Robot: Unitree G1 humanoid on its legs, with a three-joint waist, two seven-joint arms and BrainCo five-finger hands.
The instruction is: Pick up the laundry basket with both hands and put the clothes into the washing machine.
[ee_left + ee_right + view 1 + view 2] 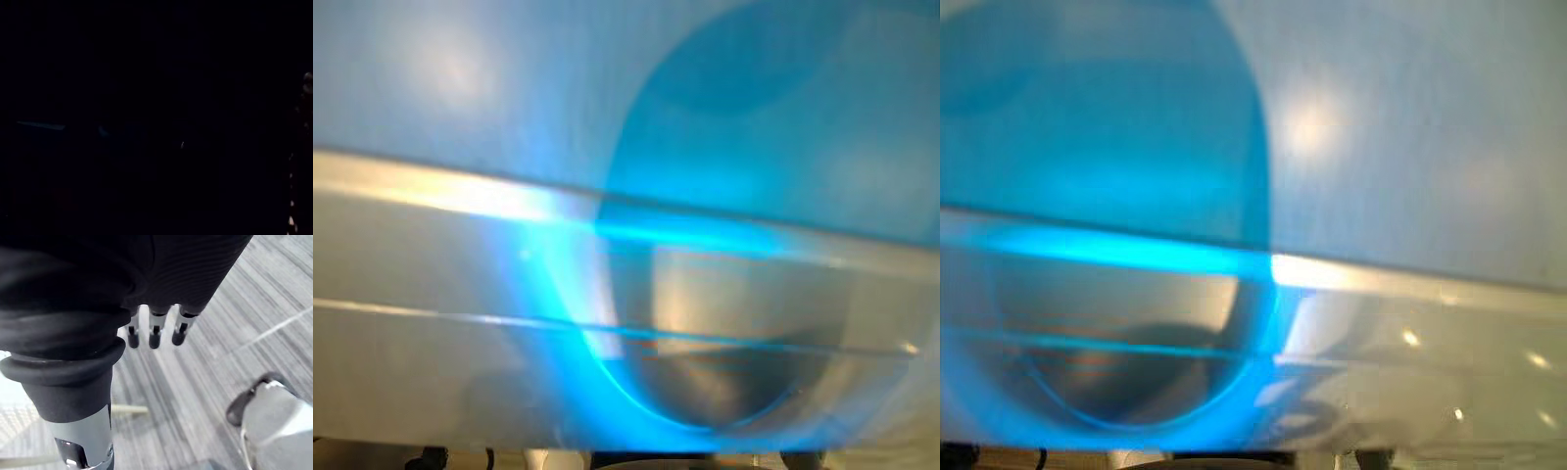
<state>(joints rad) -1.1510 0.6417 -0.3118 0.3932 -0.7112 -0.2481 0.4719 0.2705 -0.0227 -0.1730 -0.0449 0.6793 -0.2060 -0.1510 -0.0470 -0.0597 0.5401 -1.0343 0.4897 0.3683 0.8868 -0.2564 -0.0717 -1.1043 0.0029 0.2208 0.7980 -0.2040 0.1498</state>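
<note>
Blue glossy surface (pixel 460 78), pale ridged band across, round darker patch; right hand (pixel 155 330) straight-fingered, empty, above carpet (pixel 195 396).

The floor (pixel 205 382) is grey carpet, streaked with fine lighter and darker lines that all run one way. A thin pale line (pixel 279 330) crosses it at an angle to those streaks. A short cream-coloured bar (pixel 129 409) lies low against the carpet. Beside the bar is a patch of white mesh (pixel 14 426); whether the mesh rests on the floor cannot be told.
</note>
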